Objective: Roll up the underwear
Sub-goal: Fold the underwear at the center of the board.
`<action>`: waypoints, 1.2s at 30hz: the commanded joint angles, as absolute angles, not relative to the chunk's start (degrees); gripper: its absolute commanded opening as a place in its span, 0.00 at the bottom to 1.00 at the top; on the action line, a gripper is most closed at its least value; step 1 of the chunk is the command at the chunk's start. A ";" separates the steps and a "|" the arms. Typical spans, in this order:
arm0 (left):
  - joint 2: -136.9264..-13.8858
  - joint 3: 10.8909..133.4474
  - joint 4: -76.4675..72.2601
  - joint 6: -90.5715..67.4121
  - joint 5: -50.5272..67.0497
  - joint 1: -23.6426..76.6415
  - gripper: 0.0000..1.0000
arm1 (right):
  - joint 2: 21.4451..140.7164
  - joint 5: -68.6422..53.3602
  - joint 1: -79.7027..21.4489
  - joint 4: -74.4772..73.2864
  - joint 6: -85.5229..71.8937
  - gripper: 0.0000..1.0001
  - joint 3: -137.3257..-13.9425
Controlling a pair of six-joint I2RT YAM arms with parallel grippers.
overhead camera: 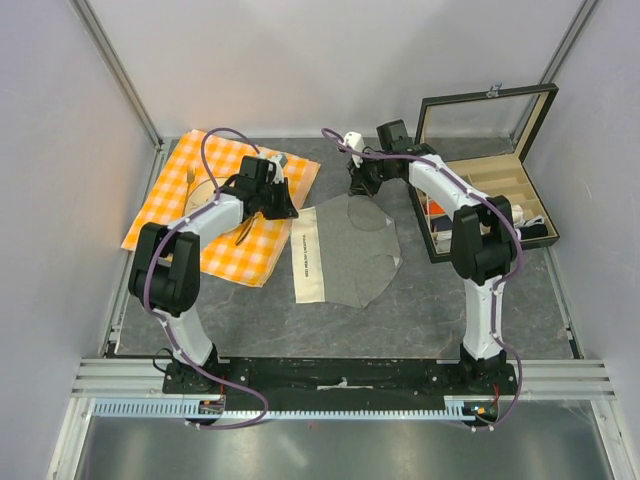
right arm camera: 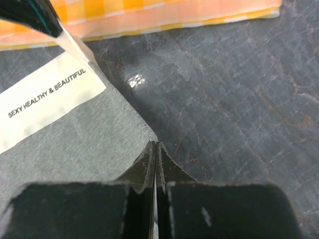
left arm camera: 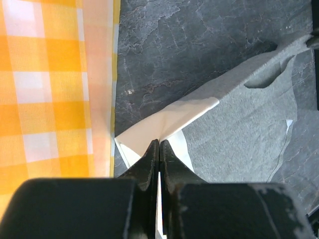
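We see the underwear (overhead camera: pixel 350 255) lying spread in the middle of the table (overhead camera: pixel 420 320), between the checked cloth (overhead camera: pixel 180 215) on the left and the open box (overhead camera: pixel 500 190) on the right. Its cream band (overhead camera: pixel 308 258) runs along the left edge. Our left gripper (left arm camera: pixel 159 148) is pinched tight on the far corner of that band. Our right gripper (right arm camera: pixel 155 149) is pinched tight on the grey cloth at the far edge, toward the right. We judge the garment light, thin and limp: it will likely sag between the two holds, crease easily and drag a little on the rough dark tabletop. The band looks the firmest part. The far-edge corners seem the sensible holds, and we should keep them level so the roll starts even.
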State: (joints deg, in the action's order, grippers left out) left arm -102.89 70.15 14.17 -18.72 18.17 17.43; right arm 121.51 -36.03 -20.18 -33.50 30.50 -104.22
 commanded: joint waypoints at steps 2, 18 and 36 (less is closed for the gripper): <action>-99.24 72.51 19.94 -14.94 16.43 17.40 0.02 | 114.18 -38.14 -20.04 -34.01 32.52 0.00 -97.33; -85.79 53.36 21.80 -19.42 20.04 23.37 0.02 | 94.84 -40.87 -26.45 -30.85 31.90 0.00 -70.41; -79.72 46.23 22.59 -24.87 18.37 28.30 0.02 | 90.35 -42.89 -29.27 -33.40 35.07 0.00 -62.32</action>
